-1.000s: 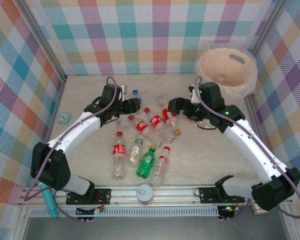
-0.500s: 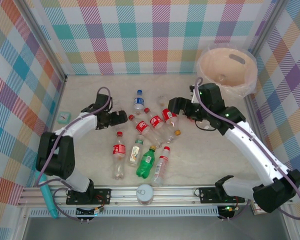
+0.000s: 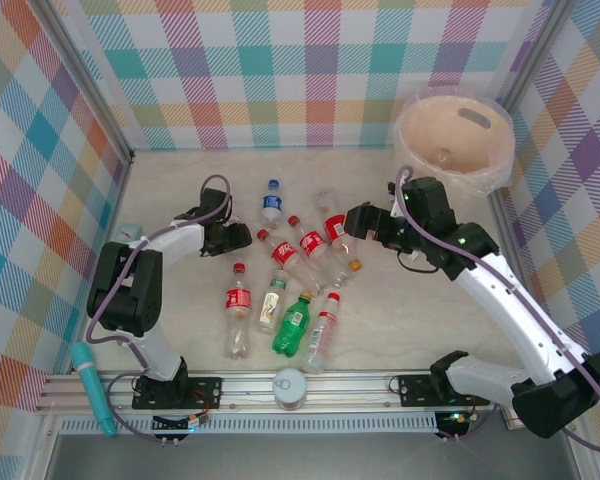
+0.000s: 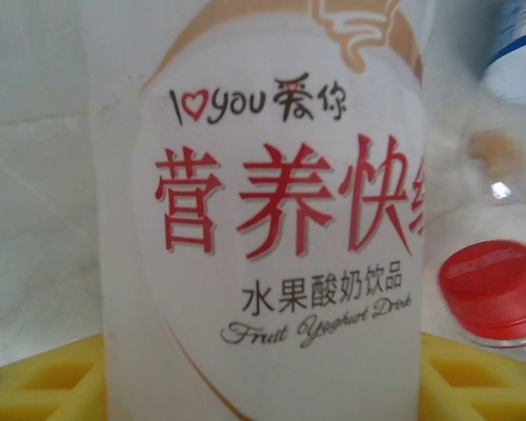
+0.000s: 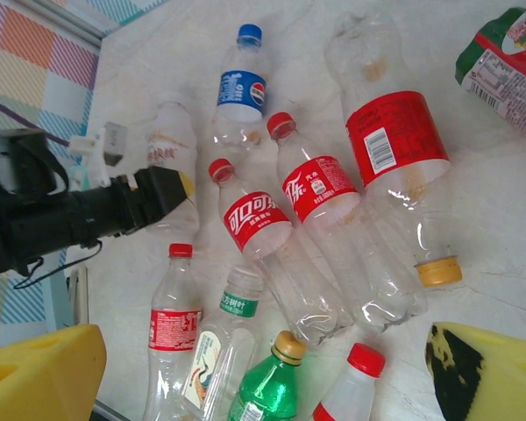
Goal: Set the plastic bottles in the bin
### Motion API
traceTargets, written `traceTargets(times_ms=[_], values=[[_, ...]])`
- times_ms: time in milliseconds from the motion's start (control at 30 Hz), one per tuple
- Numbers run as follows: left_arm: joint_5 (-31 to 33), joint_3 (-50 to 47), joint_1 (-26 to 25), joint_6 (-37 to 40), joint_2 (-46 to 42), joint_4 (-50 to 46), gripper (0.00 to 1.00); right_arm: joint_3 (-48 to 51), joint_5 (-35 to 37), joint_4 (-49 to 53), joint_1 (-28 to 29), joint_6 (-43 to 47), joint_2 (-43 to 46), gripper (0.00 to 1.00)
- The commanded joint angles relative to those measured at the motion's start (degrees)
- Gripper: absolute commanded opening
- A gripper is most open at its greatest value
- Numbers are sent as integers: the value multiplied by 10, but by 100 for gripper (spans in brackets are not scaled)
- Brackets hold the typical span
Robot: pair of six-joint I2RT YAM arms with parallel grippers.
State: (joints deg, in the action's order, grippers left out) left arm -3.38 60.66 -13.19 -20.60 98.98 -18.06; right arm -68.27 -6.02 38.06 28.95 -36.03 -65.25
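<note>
Bottles (image 3: 283, 253) lie loose on the pale table (image 3: 180, 180) between two pincers, with the beige bin (image 3: 420, 130) standing behind the right pincer (image 3: 358, 222), off past its wrist. From overhead, what the left pincer (image 3: 238, 238) has at its tips is no more than a pale smear. Its own camera puts the white bottle (image 4: 263, 219) up close, with red Chinese characters and "Fruit Yoghurt Drink" legible and a yellow pad (image 4: 44, 377) tight against each flank: clamped on it. Just to that pincer's right sits a red cap (image 4: 493, 289). The right wrist camera shows the right pincer's yellow fingers (image 5: 44, 377) spread wide and empty above a green bottle (image 5: 267, 390), with red-labelled ones ahead and a blue-capped bottle (image 5: 241, 83) farthest out.
</note>
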Motion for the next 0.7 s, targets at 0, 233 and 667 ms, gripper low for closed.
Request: traceTargets(times_ms=[0, 233, 667], values=[[-6, 36, -8, 28, -39, -12, 61, -26, -34, -65, 7, -19, -33, 94], [-110, 30, -73, -7, -116, 54, 62, -110, -62, -155, 31, -17, -151, 96], [-375, 16, -132, -15, -171, 170, 60, -181, -211, -177, -10, -34, -259, 99]])
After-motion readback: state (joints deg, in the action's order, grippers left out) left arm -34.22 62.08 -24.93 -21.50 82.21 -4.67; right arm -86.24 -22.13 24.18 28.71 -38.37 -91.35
